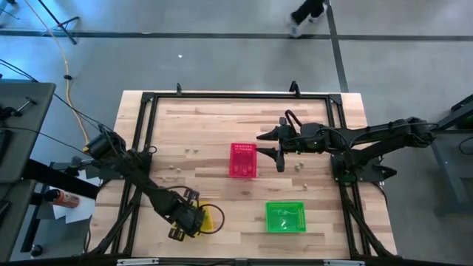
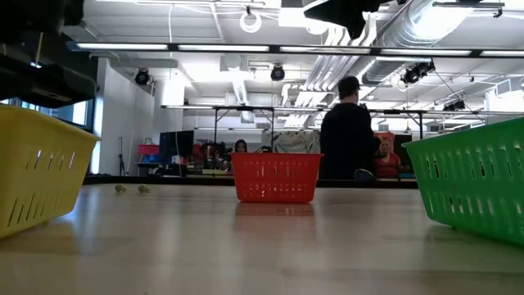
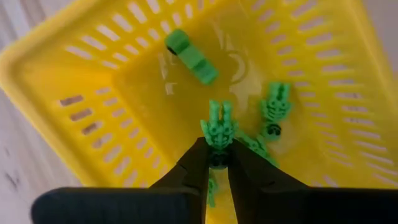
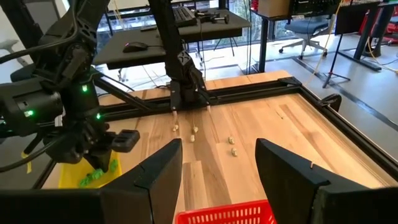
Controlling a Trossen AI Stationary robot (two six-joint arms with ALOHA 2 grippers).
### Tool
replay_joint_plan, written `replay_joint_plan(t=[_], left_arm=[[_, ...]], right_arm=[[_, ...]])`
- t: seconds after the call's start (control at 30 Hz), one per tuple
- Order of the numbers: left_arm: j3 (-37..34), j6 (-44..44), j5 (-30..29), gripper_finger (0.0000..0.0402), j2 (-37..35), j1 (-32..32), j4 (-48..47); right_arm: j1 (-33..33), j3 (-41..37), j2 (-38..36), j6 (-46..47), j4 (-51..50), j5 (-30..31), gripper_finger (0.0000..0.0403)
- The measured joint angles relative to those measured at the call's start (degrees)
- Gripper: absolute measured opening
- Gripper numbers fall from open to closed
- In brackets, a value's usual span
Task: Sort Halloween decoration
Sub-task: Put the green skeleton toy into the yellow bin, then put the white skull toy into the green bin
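My left gripper (image 3: 217,154) points down into the yellow basket (image 3: 93,81), which stands near the table's front left (image 1: 212,219), and is shut on a green skeleton trinket (image 3: 217,127). Four more green trinkets (image 3: 189,56) (image 3: 274,107) (image 3: 255,146) lie on the basket's floor. My right gripper (image 1: 279,145) hovers open above the table, right of the red basket (image 1: 243,159), with nothing between its fingers (image 4: 217,168). Small pale trinkets lie on the wood left of the red basket (image 1: 177,168) and under my right gripper (image 1: 299,166). My left gripper pinches the green skeleton between its two fingertips (image 3: 202,155), at the figure's body (image 3: 217,142). The fingers come from above, pointing down into the basket. The skeleton's two thin limbs (image 3: 217,112) stick out beyond the fingertips toward the basket's floor; whether they touch it, I cannot tell.
A green basket (image 1: 285,216) stands at the front, right of the yellow one. A dark frame (image 1: 148,100) runs round the tabletop. Bare wood lies between the baskets. A person (image 2: 348,131) stands in the room behind the table.
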Motion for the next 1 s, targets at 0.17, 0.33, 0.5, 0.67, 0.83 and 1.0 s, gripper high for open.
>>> replay_joint_plan(t=[0.17, 0.33, 0.5, 0.67, 0.83, 1.0], left_arm=[[0.0, 0.13, -0.09, 0.0036, 0.0, 1.18, 0.0], [0.0, 0.1, 1.54, 0.0048, 0.0, 2.21, 0.04], [0.0, 0.1, 4.34, 0.0079, 0.0, 2.68, 0.2], [0.0, 0.07, 5.36, 0.012, -0.64, 2.67, 0.05], [0.42, -0.31, 5.54, 0.0158, -4.95, 5.16, -0.79], [0.44, -0.33, 2.27, 0.0179, -15.13, 10.39, -1.87]], right_arm=[[0.0, 0.0, 0.0, 0.0, -0.89, -0.01, 0.0199], [0.0, 0.0, 0.0, 0.0, -1.19, -0.01, 0.0199], [0.0, 0.0, 0.0, -0.01, -1.19, -0.01, 0.0199], [0.0, 0.0, 0.0, -0.02, -1.19, 0.01, 0.0199], [0.0, 0.0, 0.0, -0.45, -1.39, 0.01, 0.0199], [0.0, 0.0, 0.0, -0.46, -1.62, 0.01, 0.0199]])
